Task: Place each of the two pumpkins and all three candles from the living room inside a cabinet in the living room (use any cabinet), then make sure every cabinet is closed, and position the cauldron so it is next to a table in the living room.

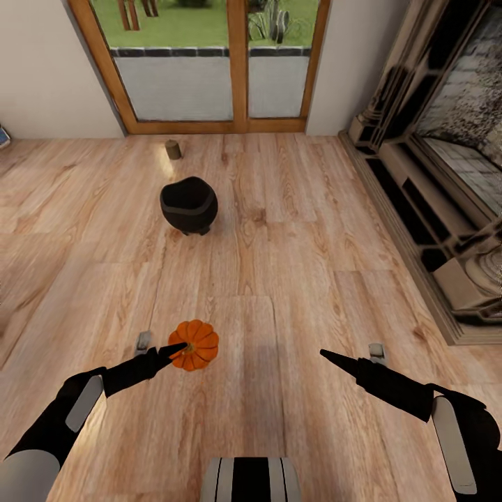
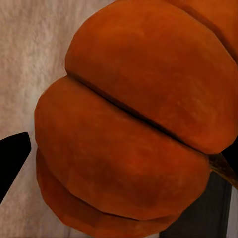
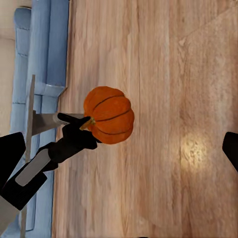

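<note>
A small orange ribbed pumpkin (image 1: 199, 345) hangs well above the wooden floor in front of me. My left gripper (image 1: 183, 346) is shut on it near its stem. The pumpkin (image 2: 129, 124) looms close in the left wrist view, with a black finger (image 2: 11, 158) at one side. From the right wrist view I see the pumpkin (image 3: 110, 115) held by the left gripper (image 3: 87, 123). My right gripper (image 1: 324, 354) hovers open over bare floor with nothing in it, its fingers (image 3: 230, 148) spread wide. Farther ahead the black cauldron (image 1: 188, 204) stands on the floor. A short beige candle (image 1: 173, 149) stands beyond it.
A wood-framed glass door (image 1: 209, 63) closes the far wall. The ornate grey fireplace (image 1: 432, 174) runs along the right side. A blue sofa (image 3: 39, 59) appears in the right wrist view. Open wooden floor (image 1: 293, 265) lies between me and the cauldron.
</note>
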Controlling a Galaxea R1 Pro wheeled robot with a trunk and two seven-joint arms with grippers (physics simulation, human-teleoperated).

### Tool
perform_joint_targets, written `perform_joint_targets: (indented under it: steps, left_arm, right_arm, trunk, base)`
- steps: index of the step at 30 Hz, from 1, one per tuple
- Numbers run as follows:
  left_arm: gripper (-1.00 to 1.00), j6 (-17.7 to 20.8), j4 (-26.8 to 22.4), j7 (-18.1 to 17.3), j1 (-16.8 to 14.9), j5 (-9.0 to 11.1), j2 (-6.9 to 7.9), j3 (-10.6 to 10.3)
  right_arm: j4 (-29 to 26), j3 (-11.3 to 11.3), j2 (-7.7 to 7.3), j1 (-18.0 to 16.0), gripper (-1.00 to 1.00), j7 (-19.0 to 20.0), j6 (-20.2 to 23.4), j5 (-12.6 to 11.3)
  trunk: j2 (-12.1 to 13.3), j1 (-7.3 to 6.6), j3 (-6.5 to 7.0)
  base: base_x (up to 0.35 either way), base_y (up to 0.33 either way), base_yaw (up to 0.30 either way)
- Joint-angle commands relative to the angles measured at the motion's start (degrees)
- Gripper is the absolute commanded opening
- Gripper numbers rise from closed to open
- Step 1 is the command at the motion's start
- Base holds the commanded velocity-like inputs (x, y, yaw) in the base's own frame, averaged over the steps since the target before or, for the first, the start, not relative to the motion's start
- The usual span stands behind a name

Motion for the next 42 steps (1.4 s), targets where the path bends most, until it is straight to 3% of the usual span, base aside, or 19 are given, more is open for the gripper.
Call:
perform_joint_targets:
  steps: [1,7,10,12,16,34,42]
  left_arm:
    - [-1.00,0.31,-0.06,-0.02,-0.01,0.12,-0.01,0.03]
    - [-1.00,0.35,-0.16,0.09,0.00,0.08,0.30,0.01]
    - [-1.00,0.31,-0.19,0.28,0.00,0.07,0.35,0.01]
    - [-1.00,0.29,-0.24,0.61,0.00,0.07,0.37,0.01]
    - [-1.00,0.29,-0.37,0.83,0.00,0.06,0.32,0.01]
    - [-1.00,0.36,-0.47,0.89,0.00,0.06,0.36,-0.01]
    - [-1.00,0.36,-0.68,0.71,0.12,0.12,0.23,0.01]
  right_arm:
    - [0.01,-0.06,0.01,-0.03,1.00,0.34,0.17,0.23]
    - [0.06,-0.10,0.04,-0.03,1.00,0.45,-0.03,0.28]
    - [0.03,-1.61,0.13,-0.03,1.00,0.46,-0.08,0.24]
    - [-0.04,-4.01,0.18,-0.03,1.00,0.37,-0.09,0.22]
    - [-0.06,-5.45,0.25,-0.03,1.00,0.26,-0.10,0.20]
    - [0.05,-5.38,0.30,-0.03,1.00,0.26,-0.07,0.57]
    - [0.14,-5.39,0.54,-0.03,1.00,0.29,-0.11,0.72]
  trunk:
    - [0.00,-0.03,0.20]
    - [0.08,-0.19,1.52]
    - [0.12,-0.26,2.19]
    - [0.15,-0.32,2.63]
    - [0.20,-0.42,3.52]
    - [0.44,-0.88,7.51]
    - [0.44,-0.88,7.51]
  base:
    - [0.000,0.000,0.000]
    - [0.000,0.000,0.000]
    - [0.000,0.000,0.000]
    - [0.000,0.000,0.000]
    - [0.000,0.000,0.000]
    - [0.000,0.000,0.000]
    - [0.013,0.000,0.000]
